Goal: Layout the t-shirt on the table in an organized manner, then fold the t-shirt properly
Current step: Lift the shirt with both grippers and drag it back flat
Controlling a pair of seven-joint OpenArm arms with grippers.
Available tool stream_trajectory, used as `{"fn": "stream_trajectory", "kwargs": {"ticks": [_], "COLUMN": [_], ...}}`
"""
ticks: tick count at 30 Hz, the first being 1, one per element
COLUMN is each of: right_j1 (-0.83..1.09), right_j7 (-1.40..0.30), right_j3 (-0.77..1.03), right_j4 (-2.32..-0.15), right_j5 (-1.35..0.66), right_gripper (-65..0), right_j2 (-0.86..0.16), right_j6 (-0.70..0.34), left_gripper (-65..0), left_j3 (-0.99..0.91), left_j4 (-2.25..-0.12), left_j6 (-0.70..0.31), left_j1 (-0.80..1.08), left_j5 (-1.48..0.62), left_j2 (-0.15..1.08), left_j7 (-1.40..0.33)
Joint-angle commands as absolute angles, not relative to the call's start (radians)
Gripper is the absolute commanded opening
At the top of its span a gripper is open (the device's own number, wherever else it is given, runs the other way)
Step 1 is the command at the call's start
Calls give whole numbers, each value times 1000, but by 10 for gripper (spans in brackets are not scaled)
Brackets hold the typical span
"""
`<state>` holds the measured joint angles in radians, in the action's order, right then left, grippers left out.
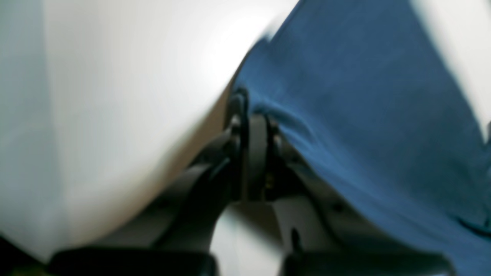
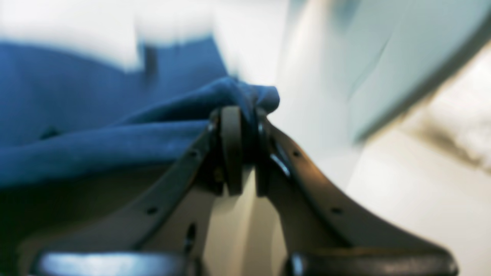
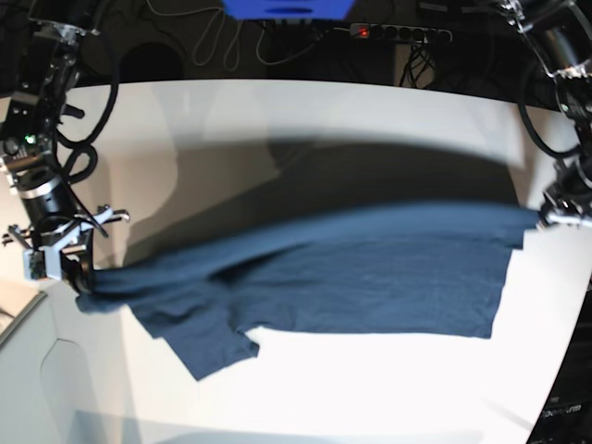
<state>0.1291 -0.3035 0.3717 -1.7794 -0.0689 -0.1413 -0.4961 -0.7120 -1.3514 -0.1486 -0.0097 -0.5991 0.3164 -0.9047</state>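
The t-shirt point(image 3: 351, 277) hangs stretched between both closed pincers.

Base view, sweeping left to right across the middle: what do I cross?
Right arm's end effector pinching cloth → dark navy-blue short-sleeved cloth t-shirt stretched above the white table → left arm's end effector gripping the opposite end.

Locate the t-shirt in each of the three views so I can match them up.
Left wrist: the t-shirt fills the right half, its edge pinched in the left gripper.
Right wrist: it fills the left side, bunched into the right gripper.
Base: it stretches across the middle, held up between both arms.
Shared landmark: the white table behind the cloth.
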Motion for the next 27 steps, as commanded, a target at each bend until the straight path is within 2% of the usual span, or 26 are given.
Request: {"fn": "stream_trajectory", "kwargs": {"ticks": [1,17,27], "right_j1": [140,384,460], "right_j7": [-305,-297,-254], "right_j3": [378,394,444], "right_j4": [-1790,-1774,-1600], "right_j5": [-71,-71,-71], "right_gripper": [-650,-650,-650], "right_j2": [-148,-148,-148], "right_j6": [-496,-496,-496], "left_gripper": [-649,-649,-649], "left_j3": [-717,-717,-717], "left_j4": [-1388,-1438,-1440], "left_j6": [-148,-148,-150], "left_j1": [-2,165,254], "left_j5": [-605,-605,-605], "left_j2": [332,311,251], "left_j7": [-898,-889,-889]}}
